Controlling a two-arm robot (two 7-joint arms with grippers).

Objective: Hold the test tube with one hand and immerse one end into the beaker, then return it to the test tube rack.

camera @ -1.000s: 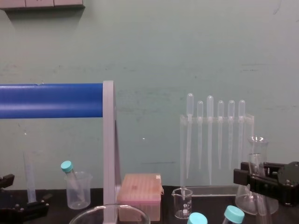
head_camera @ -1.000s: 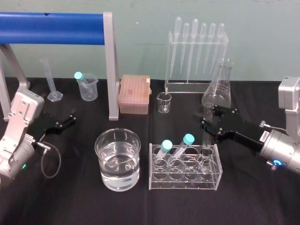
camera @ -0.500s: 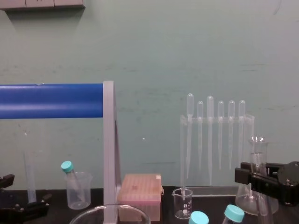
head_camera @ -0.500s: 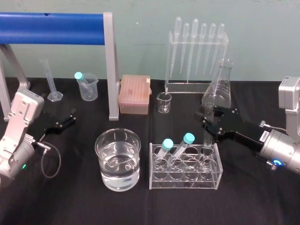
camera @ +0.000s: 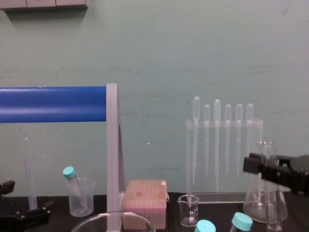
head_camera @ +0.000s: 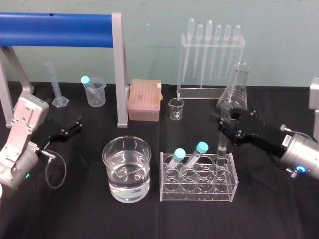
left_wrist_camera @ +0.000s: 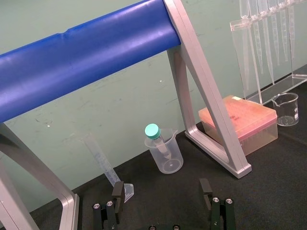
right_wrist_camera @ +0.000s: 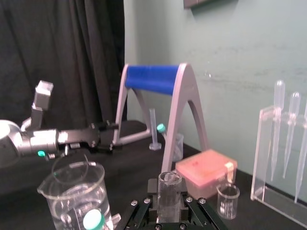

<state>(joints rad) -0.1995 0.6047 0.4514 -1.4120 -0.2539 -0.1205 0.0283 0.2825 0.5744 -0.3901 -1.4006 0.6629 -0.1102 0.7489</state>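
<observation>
- One test tube (head_camera: 221, 149), upright in a right-end hole of the rack (head_camera: 199, 192). We see the right claw (head_camera: 224, 128) clamped on its upper part.
- One beaker (head_camera: 125, 172) with water, left of the rack, apart.
- Two capped tubes (head_camera: 178, 155) lean in the rack.
- Six pipettes (head_camera: 209, 50) and one flask (head_camera: 238, 89) stand behind.
- Left claw (head_camera: 75, 127) wide, at the tabletop's (head_camera: 75, 214) left.
</observation>
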